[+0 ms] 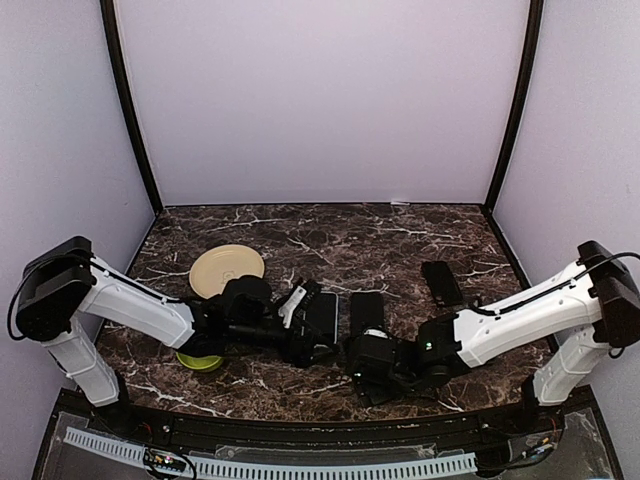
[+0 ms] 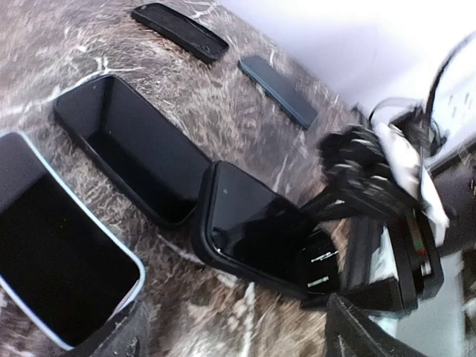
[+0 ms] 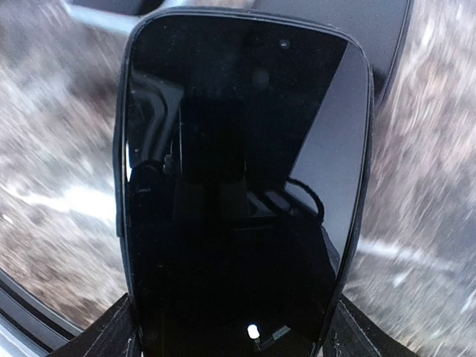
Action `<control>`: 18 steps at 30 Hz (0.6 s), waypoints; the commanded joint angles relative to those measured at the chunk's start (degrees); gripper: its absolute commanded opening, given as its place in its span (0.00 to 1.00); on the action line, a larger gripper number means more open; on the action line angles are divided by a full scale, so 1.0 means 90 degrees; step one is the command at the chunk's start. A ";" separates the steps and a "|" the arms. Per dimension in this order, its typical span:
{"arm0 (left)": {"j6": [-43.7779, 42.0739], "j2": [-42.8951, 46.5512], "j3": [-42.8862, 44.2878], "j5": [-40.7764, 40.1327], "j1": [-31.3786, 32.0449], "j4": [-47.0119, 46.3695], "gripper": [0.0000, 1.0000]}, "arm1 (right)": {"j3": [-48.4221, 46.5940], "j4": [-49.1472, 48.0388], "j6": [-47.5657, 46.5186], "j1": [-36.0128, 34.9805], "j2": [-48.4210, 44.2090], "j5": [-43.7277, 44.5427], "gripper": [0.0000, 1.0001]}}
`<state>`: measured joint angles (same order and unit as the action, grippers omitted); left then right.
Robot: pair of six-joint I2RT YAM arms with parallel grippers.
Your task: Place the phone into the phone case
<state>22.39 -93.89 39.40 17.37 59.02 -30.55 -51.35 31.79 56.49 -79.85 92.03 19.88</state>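
Phone (image 3: 238, 186) gripped by right claw (image 3: 230, 327), fingertips mostly hidden, left claw (image 2: 242, 335) seemingly wide.

Table (image 1: 400, 240): dark brown marble, white veining.
Back wall (image 1: 320, 100) and side walls: plain pale lilac. A black post stands in each rear corner, left (image 1: 130, 110) and right (image 1: 513, 110).
Round beige plate (image 1: 227, 269) lies flat, left of centre.
Yellow-green round item (image 1: 200, 362) sits nearer the front edge, partly covered; type unclear.
Two dark flat slabs (image 2: 178, 31) (image 2: 279, 91) lie apart on the marble; phone or case, cannot tell.
White perforated strip (image 1: 330, 467) runs along the near edge.
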 commanded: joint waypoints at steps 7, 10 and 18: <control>0.2531 -0.0988 0.0076 0.0857 -0.0123 -0.3063 0.85 | 0.0095 -0.1588 -0.1298 -0.0162 -0.1072 0.1717 0.35; 0.2405 -0.1022 0.0276 0.0794 -0.0123 -0.3017 0.77 | 0.0143 -0.1984 -0.1777 -0.0203 -0.1274 0.1683 0.34; 0.1963 -0.0887 0.0352 0.1056 -0.0122 -0.3218 0.24 | 0.0432 -0.2381 -0.2656 -0.0204 -0.1699 0.1331 0.35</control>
<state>42.70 -103.48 42.02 25.12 58.02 -57.41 -48.56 17.02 37.98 -80.88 80.51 31.44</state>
